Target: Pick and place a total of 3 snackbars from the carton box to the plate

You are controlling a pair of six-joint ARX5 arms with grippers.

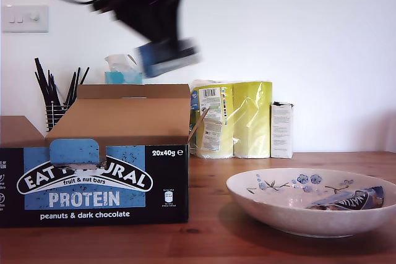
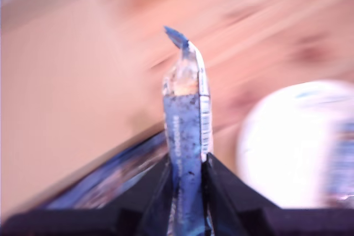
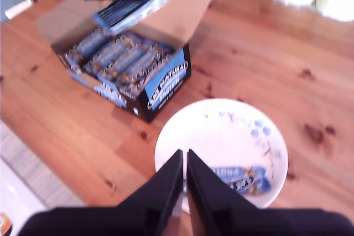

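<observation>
Clamping one snackbar [image 2: 185, 114] edge-on, my first claw [image 2: 187, 161] hangs above the open carton box [image 1: 93, 177], a mere blur in the exterior view. My second claw [image 3: 184, 158], tips pressed together, hovers over the plate [image 1: 272, 205] on the table [image 1: 210, 239]. Only its wrist view shows the rows of boxed snackbars [image 3: 119, 59]. Both that view and the exterior view show a second snackbar [image 1: 346, 200] lying in the plate.
</observation>
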